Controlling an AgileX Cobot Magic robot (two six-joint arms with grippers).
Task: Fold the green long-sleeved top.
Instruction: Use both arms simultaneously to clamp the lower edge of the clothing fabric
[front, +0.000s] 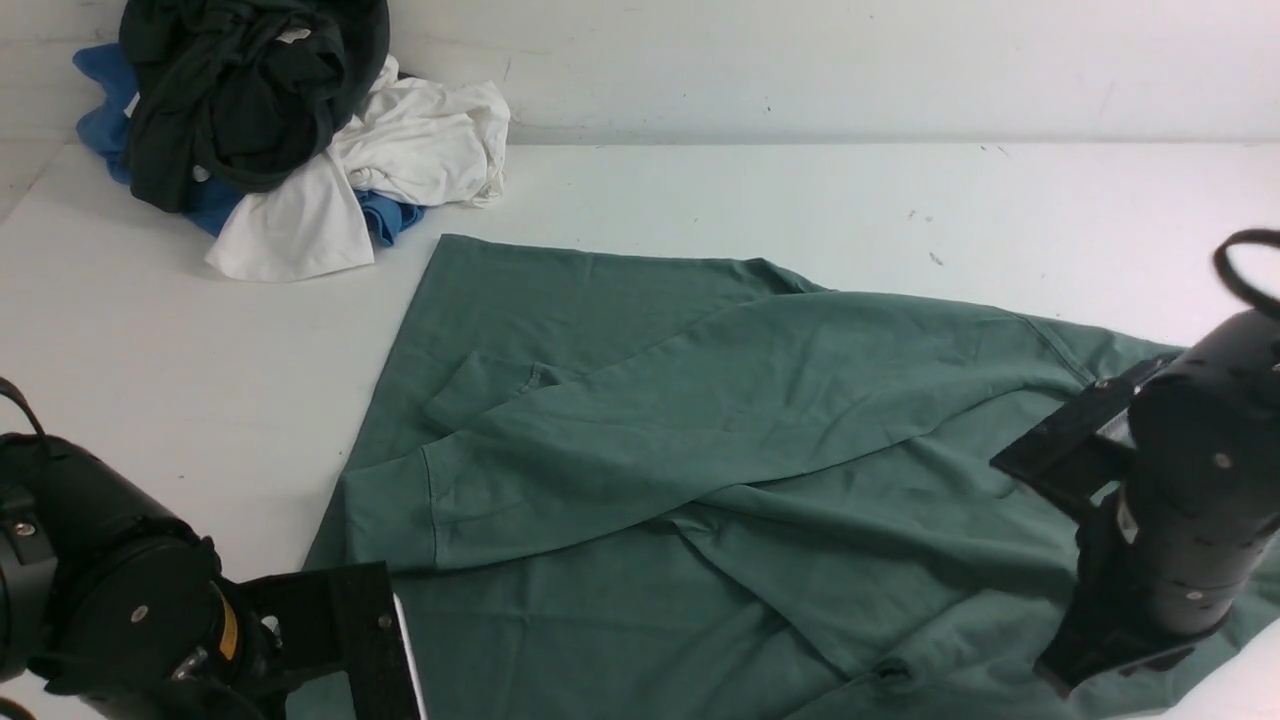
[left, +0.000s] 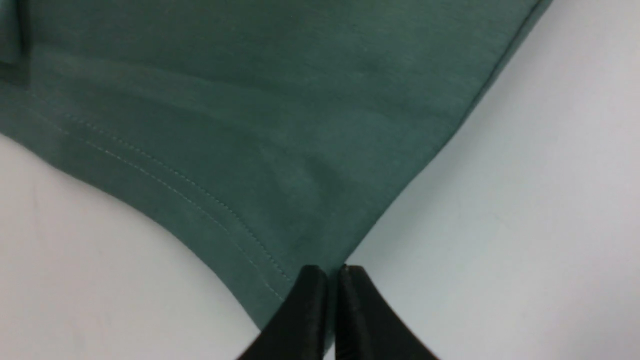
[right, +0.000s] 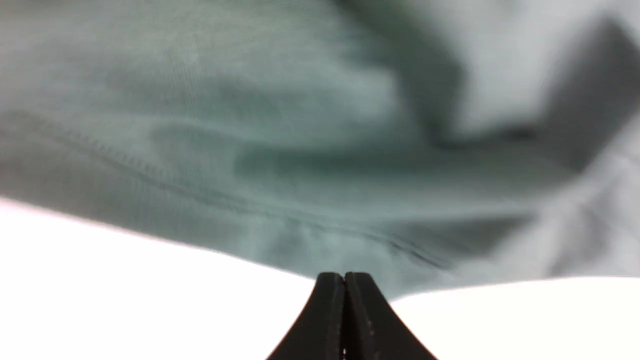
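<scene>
The green long-sleeved top (front: 700, 430) lies spread on the white table (front: 800, 190), both sleeves laid across its body with a ribbed cuff (front: 390, 515) toward the left. My left gripper (left: 333, 270) is shut on the stitched hem corner of the top (left: 250, 125), with fabric pinched between the fingers. My right gripper (right: 344, 275) is shut at the edge of the top (right: 250, 125), which looks blurred and slightly raised. In the front view the left fingertips are out of the picture and the right ones are at the bottom right.
A pile of clothes sits at the back left: a dark garment (front: 240, 90) on top of a white one (front: 400, 150) and a blue one (front: 100, 110). A white wall runs along the back of the table.
</scene>
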